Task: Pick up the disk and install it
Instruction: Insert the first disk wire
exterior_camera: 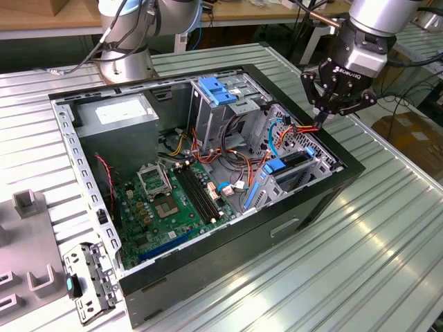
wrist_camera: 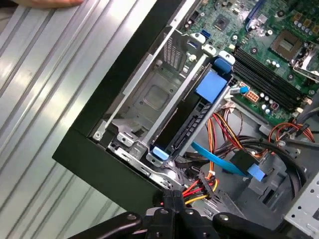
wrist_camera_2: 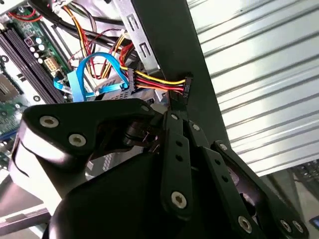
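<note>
The tool [exterior_camera: 318, 126] is narrow, its fingertips pinched on the power connector [wrist_camera_2: 184, 90] at the computer case [exterior_camera: 311, 207] rim. The disk [wrist_camera: 185, 127] sits seated in its bay, just ahead of the tool tips.

Disk [wrist_camera: 185, 123] is sitting edge-on in cage [wrist_camera: 152, 94], label side hiding. Gripper [wrist_camera_2: 175, 112] body is blocking much of the case [wrist_camera_2: 164, 50] in second wrist view. Its closed tips are pinching the pwr plug [wrist_camera_2: 185, 88]. Arm [exterior_camera: 377, 14] is running off exterior view's top.
</note>
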You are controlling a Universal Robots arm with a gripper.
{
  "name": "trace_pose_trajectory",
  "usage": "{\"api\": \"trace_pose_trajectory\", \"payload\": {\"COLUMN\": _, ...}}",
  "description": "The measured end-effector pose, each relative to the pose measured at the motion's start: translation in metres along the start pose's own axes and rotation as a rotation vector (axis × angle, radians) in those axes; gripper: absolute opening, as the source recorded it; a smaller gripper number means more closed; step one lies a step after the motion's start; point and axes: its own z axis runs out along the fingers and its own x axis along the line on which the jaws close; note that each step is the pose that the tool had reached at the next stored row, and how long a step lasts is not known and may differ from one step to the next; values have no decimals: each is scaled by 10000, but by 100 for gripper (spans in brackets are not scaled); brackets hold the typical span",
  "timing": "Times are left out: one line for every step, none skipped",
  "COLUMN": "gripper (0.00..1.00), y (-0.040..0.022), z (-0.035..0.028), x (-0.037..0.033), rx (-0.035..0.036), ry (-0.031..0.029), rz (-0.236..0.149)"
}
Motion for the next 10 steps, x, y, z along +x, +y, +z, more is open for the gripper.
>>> {"api": "trace_pose_trajectory", "payload": {"gripper": 11, "y": -4, "z": 4, "x": 3, "rx": 10, "ry": -2, "rz": -302}}
{"api": "trace_pose_trajectory", "payload": {"gripper": 11, "y": -9, "z": 5, "x": 7, "rx": 12, "ry": -1, "rz": -404}}
{"api": "trace_pose_trajectory", "payload": {"gripper": 11, "y": -12, "z": 5, "x": 9, "rx": 16, "ry": -1, "rz": -484}}
{"api": "trace_pose_trajectory", "payload": {"gripper": 11, "y": -14, "z": 6, "x": 10, "rx": 22, "ry": 0, "rz": -555}}
{"api": "trace_pose_trajectory", "payload": {"gripper": 11, "y": -17, "z": 6, "x": 12, "rx": 27, "ry": 0, "rz": -624}}
{"api": "trace_pose_trajectory", "payload": {"gripper": 11, "y": -20, "z": 5, "x": 15, "rx": 30, "ry": 0, "rz": -690}}
{"api": "trace_pose_trajectory", "payload": {"gripper": 11, "y": -22, "z": 1, "x": 17, "rx": 31, "ry": 2, "rz": -743}}
{"api": "trace_pose_trajectory", "payload": {"gripper": 11, "y": -26, "z": -4, "x": 20, "rx": 35, "ry": 0, "rz": -822}}
{"api": "trace_pose_trajectory", "payload": {"gripper": 11, "y": -29, "z": -7, "x": 21, "rx": 37, "ry": -1, "rz": -879}}
{"api": "trace_pose_trajectory", "payload": {"gripper": 11, "y": -30, "z": -8, "x": 22, "rx": 39, "ry": -2, "rz": -944}}
